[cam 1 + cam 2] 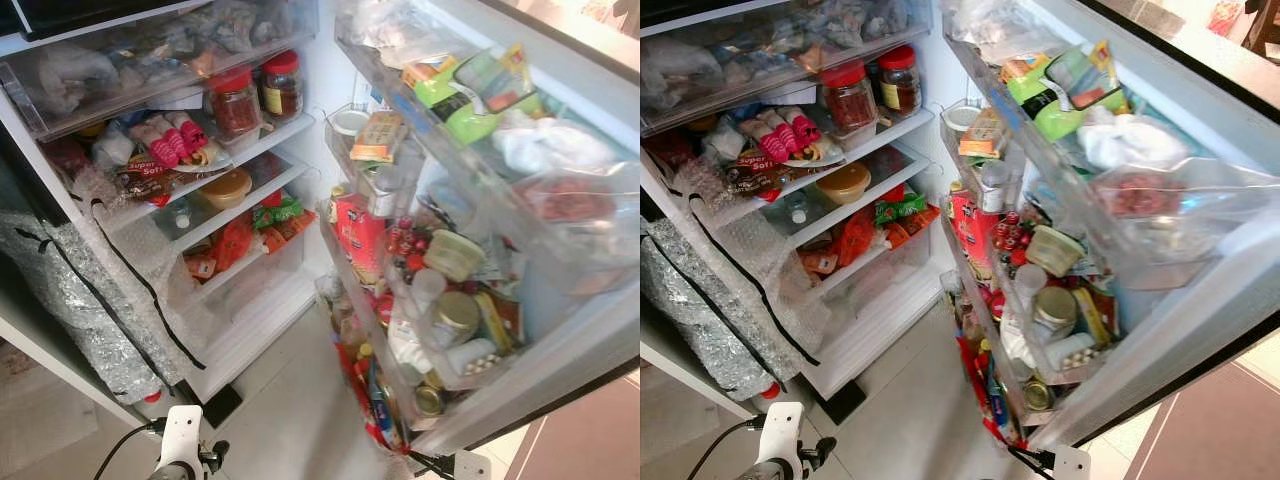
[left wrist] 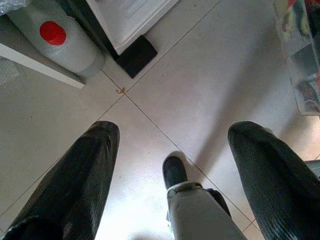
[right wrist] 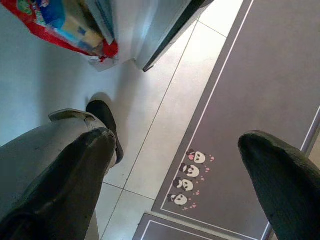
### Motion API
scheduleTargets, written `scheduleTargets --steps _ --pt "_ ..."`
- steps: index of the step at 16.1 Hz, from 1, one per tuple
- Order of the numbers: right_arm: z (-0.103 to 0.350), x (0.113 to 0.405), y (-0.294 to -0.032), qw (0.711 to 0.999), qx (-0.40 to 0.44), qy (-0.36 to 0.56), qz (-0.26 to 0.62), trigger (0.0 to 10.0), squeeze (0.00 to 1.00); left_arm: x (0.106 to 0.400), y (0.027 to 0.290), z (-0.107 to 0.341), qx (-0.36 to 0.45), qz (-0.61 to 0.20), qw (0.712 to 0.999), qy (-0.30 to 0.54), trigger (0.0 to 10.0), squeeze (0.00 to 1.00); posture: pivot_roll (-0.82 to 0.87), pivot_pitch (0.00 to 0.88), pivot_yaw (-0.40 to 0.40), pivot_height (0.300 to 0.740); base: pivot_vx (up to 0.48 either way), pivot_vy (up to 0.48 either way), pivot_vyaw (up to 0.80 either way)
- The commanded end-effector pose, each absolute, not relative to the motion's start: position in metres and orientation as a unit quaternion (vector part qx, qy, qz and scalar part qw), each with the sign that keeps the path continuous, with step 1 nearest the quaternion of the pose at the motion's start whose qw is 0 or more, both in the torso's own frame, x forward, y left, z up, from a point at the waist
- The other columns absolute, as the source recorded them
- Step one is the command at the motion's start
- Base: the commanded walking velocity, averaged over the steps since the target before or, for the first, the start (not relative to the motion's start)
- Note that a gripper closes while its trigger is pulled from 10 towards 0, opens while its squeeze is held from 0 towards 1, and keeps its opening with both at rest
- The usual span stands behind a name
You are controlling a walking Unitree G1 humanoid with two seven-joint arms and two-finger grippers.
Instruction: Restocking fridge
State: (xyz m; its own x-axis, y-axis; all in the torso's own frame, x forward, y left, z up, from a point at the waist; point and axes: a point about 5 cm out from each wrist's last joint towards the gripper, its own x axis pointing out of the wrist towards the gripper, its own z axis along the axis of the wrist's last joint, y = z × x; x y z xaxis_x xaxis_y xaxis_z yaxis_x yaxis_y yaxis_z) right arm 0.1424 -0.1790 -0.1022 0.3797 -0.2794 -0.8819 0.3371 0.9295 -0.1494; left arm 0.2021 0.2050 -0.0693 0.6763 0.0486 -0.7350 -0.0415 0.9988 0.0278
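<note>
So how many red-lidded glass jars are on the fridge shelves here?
2, side by side on the upper shelf: the larger jar on the left, the smaller jar on the right. Others may be hidden behind the clutter.

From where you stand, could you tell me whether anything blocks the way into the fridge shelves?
Nothing visible does: the fridge door is swung open and the shelves face you, though crowded with jars. The left gripper and right gripper hang empty, jaws apart, over the floor.

Fridge (image 1: 300,75) stood open; shelves were packed, jars (image 1: 255,95) and bowl (image 1: 225,188) blocked the fronts. Door bins (image 1: 440,290) were crammed too. Bottom shelf (image 1: 255,320) looked free, though blur made that unsure. Floor (image 1: 290,410) between shelves and door was open. Foil bag (image 1: 75,300) crowded the left side.
</note>
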Motion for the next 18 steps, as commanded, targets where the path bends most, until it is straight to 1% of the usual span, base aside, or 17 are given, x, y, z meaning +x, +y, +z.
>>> scheduleTargets --steps 1,8,11,12,15,16,17,18 --pt "-0.103 0.139 -0.18 0.827 0.025 0.53 -0.186 10.0 0.0 0.196 0.204 -0.073 0.005 0.022 0.908 0.419 10.0 0.0 -0.1 0.077 -0.019 0.722 0.0 0.0 0.0" --pt "-0.103 0.141 -0.179 0.832 0.013 0.531 -0.161 10.0 0.0 0.196 0.205 -0.073 0.005 0.02 0.908 0.419 10.0 0.0 -0.1 0.078 -0.018 0.722 0.0 0.0 0.0" --pt "-0.102 0.143 -0.179 0.838 0.011 0.524 -0.149 10.0 0.0 0.196 0.205 -0.073 0.006 0.021 0.907 0.42 10.0 0.0 -0.1 0.081 -0.018 0.722 0.0 0.0 0.0" --pt "-0.101 0.147 -0.179 0.851 -0.005 0.513 -0.112 10.0 0.0 0.196 0.205 -0.073 0.007 0.021 0.907 0.42 10.0 0.0 -0.1 0.081 -0.018 0.722 0.0 0.0 0.0" --pt "-0.097 0.155 -0.176 0.873 -0.027 0.485 -0.034 10.0 0.0 0.196 0.205 -0.073 0.006 0.021 0.907 0.42 10.0 0.0 -0.11 0.084 -0.018 0.722 0.0 0.0 0.0" --pt "-0.096 0.157 -0.174 0.875 -0.032 0.482 -0.008 10.0 0.0 0.197 0.205 -0.073 0.006 0.021 0.907 0.421 10.0 0.0 -0.11 0.085 -0.019 0.722 0.0 0.0 0.0" --pt "-0.095 0.16 -0.171 0.874 -0.052 0.481 0.048 10.0 0.0 0.197 0.205 -0.073 0.006 0.021 0.907 0.421 10.0 0.0 -0.11 0.084 -0.019 0.722 0.0 0.0 0.0" --pt "-0.095 0.161 -0.169 0.871 -0.054 0.482 0.071 10.0 0.0 0.197 0.204 -0.073 0.006 0.021 0.907 0.421 10.0 0.0 -0.11 0.084 -0.02 0.722 0.0 0.0 0.0"
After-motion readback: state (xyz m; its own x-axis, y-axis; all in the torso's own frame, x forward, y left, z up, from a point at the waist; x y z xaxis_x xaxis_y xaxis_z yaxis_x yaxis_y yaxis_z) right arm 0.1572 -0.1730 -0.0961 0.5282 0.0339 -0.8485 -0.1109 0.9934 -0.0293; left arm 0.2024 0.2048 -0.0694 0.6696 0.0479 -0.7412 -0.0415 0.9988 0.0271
